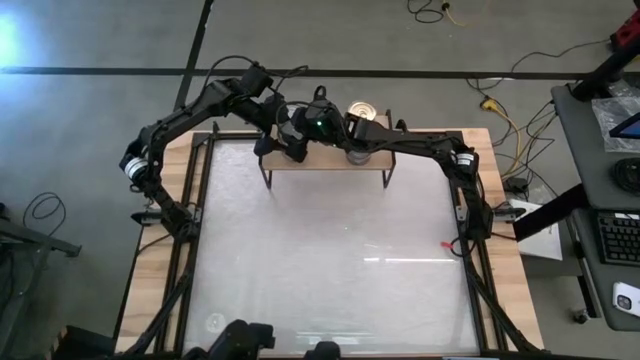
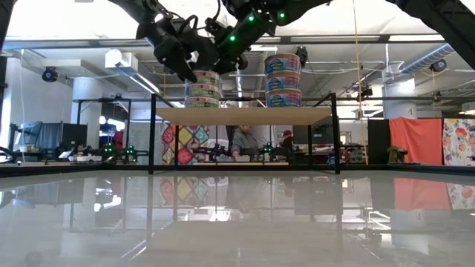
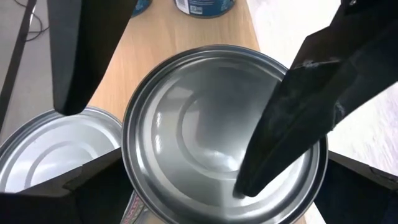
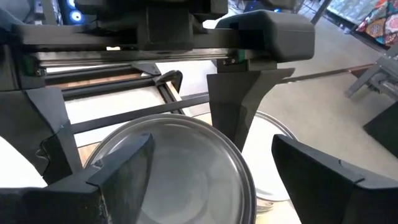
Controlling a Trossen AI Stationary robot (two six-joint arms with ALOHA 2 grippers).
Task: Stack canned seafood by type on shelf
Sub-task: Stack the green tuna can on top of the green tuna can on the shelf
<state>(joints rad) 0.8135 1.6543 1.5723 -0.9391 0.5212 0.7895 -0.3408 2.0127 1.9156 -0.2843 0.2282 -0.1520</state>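
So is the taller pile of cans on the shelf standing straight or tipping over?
Standing straight. In the low view, the taller pile of cans sits squarely, each can level on the one below, on the shelf.
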